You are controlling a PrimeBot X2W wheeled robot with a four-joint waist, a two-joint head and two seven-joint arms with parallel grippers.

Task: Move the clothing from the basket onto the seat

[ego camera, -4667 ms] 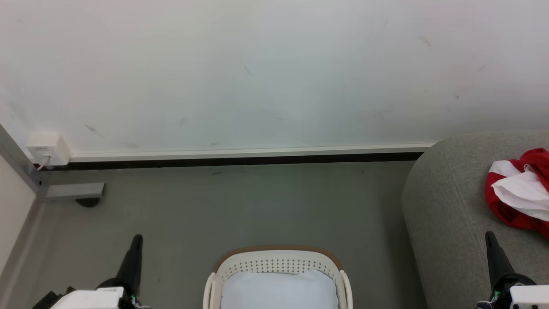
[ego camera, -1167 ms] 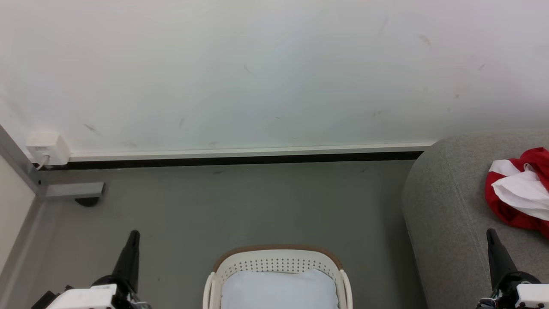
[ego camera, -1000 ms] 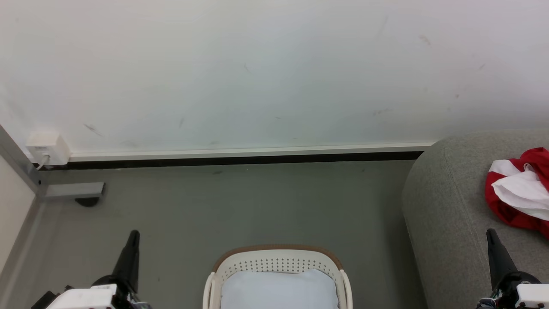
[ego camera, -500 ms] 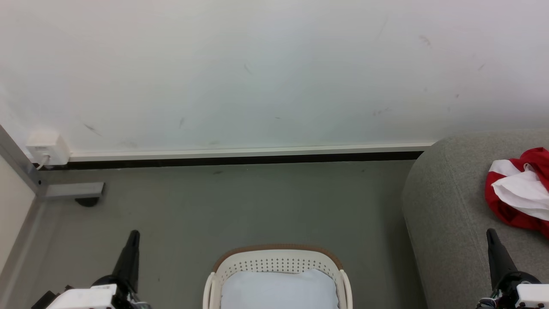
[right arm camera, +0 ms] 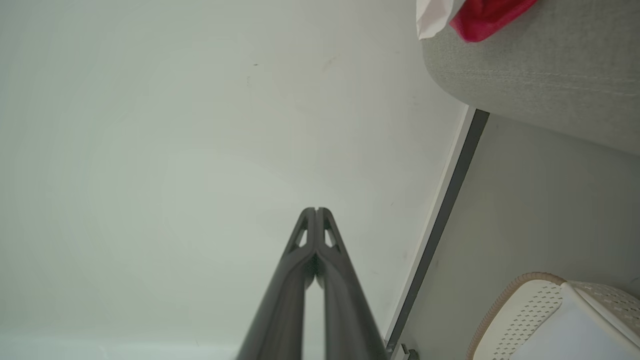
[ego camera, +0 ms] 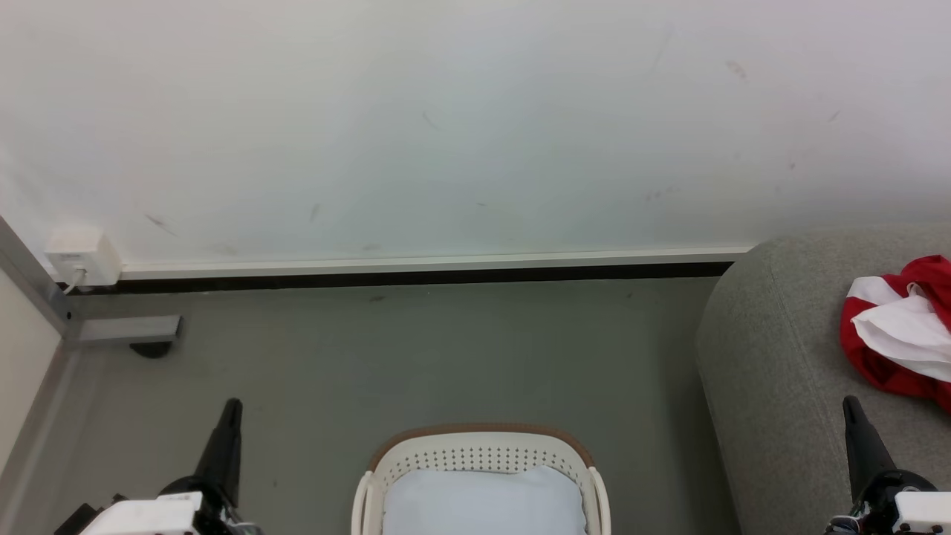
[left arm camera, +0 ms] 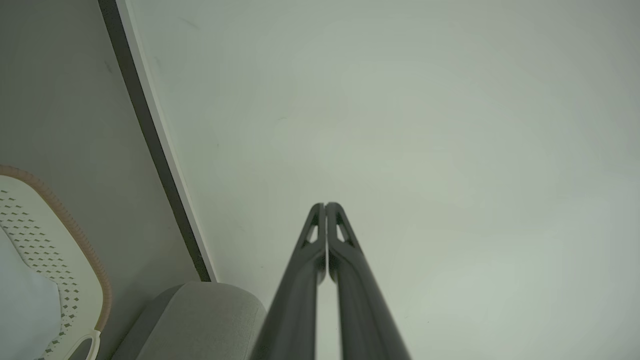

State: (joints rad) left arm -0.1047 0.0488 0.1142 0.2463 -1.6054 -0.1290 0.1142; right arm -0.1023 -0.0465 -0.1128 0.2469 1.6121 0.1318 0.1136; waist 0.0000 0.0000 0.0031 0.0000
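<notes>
Red fabric clothing (ego camera: 903, 334) with broad white bands lies crumpled on the large light grey woven-fabric upholstered seat (ego camera: 773, 371), at the right edge of the head view and well apart from the oval cream-white perforated plastic basket (ego camera: 483, 448) with a brown rim. The basket stands on the grey-green floor (ego camera: 416, 357) at the bottom centre, to the left of the seat's rounded corner; a plain pale white-blue sheet (ego camera: 483, 501) lies inside it.

At the lower left the left gripper (ego camera: 232, 405) hangs over the floor, apart from the basket, its two long dark fingers pressed together into one point; at the lower right the right gripper (ego camera: 850, 401) hangs over the front of the seat, near the clothing but not touching it, its fingers likewise drawn into a single tip.

Each wrist view shows its own fingers meeting with nothing between them, aimed at the scuffed white wall (ego camera: 475, 126); the left wrist view has the basket's rim and the seat's corner at its lower left; the right wrist view has a fold of the clothing on the seat at its upper right and the basket with the sheet at its lower right.

Along the foot of the wall runs a pale skirting (ego camera: 431, 264) over a dark strip; a small white socket box (ego camera: 82, 256) with a cable sits low on the wall at the left.
</notes>
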